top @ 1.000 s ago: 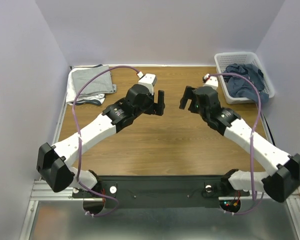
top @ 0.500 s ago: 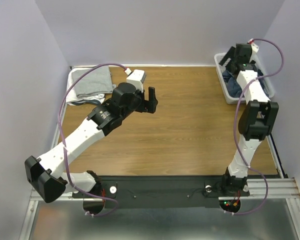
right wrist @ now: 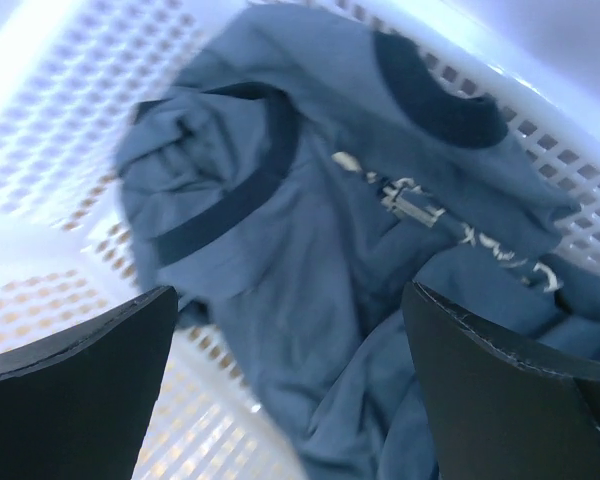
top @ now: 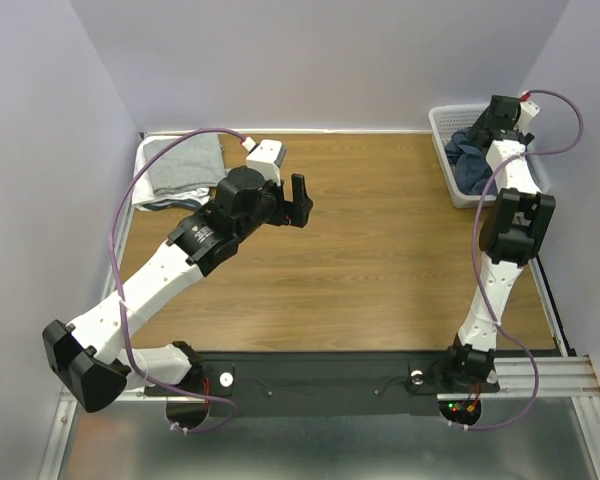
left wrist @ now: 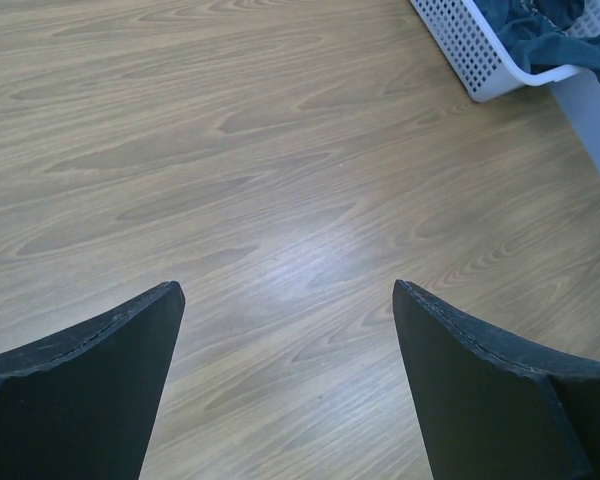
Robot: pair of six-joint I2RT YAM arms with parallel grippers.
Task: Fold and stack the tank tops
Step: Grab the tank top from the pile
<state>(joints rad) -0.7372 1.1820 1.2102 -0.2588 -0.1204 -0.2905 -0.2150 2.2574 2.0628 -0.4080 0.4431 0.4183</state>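
Now, seemingly pickup: right gripper, jaws spread, hangs over the blue top in the basket, probably needing to drop and pinch; left gripper hovers spread over table.

Light was bright and even, soft from overhead, so the arms left only faint shadows on the worktop. Left wrist view was sharp, with a pale patch of glare on the wood near the middle. Right wrist view was smeared with blur: basket holes washed out bluish-white, lettering on the blue tank top mushy. The gripper fingers showed as dark, nearly featureless shapes.
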